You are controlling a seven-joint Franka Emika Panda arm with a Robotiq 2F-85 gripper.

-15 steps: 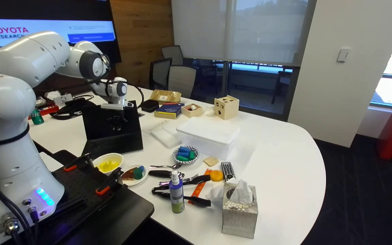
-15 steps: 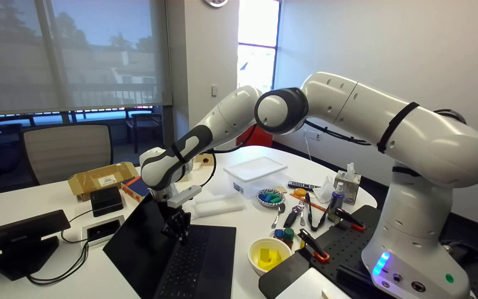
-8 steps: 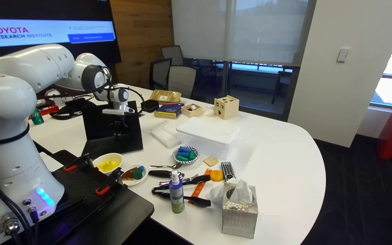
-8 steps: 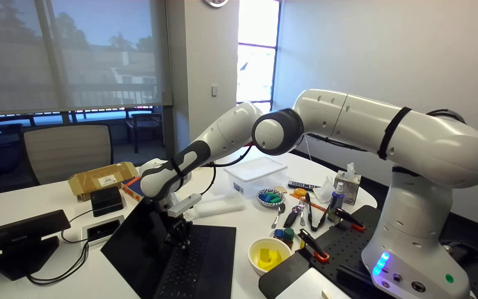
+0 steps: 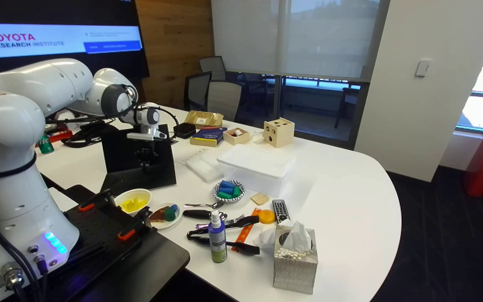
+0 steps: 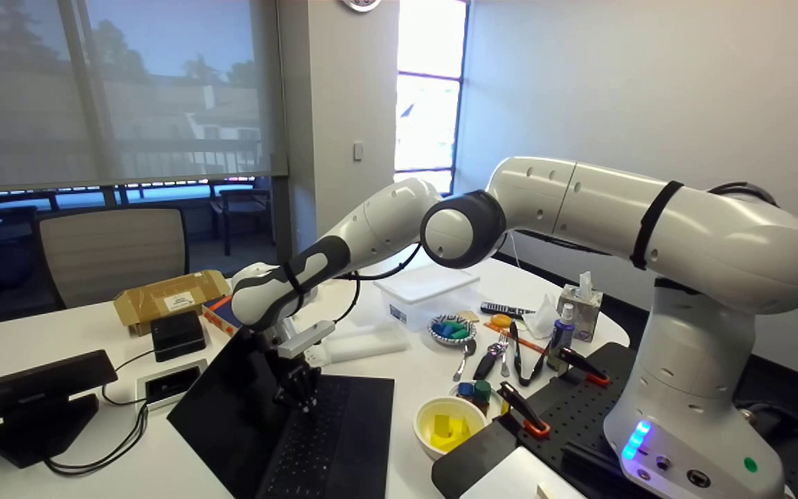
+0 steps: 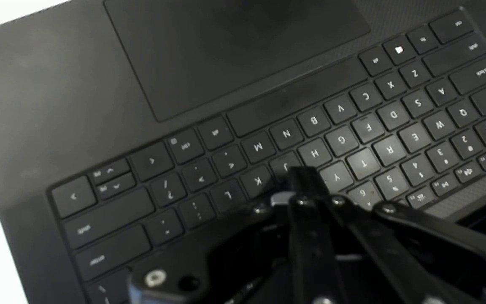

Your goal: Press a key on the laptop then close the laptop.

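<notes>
Claw [image 7: 301,183]: clenched, its fingertips [image 7: 309,177] gathered into one narrow point that is aimed downward.
Touch: the tip is set over the middle of the keyboard [image 7: 341,140]; whether a key is contacted or pushed down cannot be told.
J key [image 7: 284,164]: partly covered by the tip in the wrist view.
H key [image 7: 315,153] and Y key [image 7: 336,176]: seen just beside the tip.
Space bar [image 7: 298,97]: shown whole, apart from the tip, with the trackpad [image 7: 234,50] seen beyond it.
Laptop [image 6: 364,430]: placed on the table [image 5: 350,197], its base laid flat and its screen [image 6: 226,416] raised; in both exterior views, the claw is held above the base.
Screen: dark and leaned back, partly hidden by the claw in both exterior views; whether the two are touching cannot be told.
Arm [image 6: 565,197]: stretched across the table, its wrist end held over the laptop.
White bowl [image 6: 420,430]: set near the laptop's base, with yellow pieces [image 6: 449,431] held inside.
Plate [image 5: 164,226]: placed just beside the white bowl and loaded with brown, green and blue pieces [image 5: 169,214].
Patterned bowl [image 5: 232,199]: filled with blue and green pieces [image 5: 226,190].
Plastic box [image 5: 262,182]: topped with a white lid [image 5: 258,159] and placed near the patterned bowl.
Spray bottle [image 5: 218,241]: stood upright near the black tongs [image 5: 245,248].
Tissue box [image 5: 295,270]: set near the spray bottle, with a tissue [image 5: 298,239] raised from its top.
Remote [image 5: 281,209]: laid flat between the tissue box and the plastic box.
</notes>
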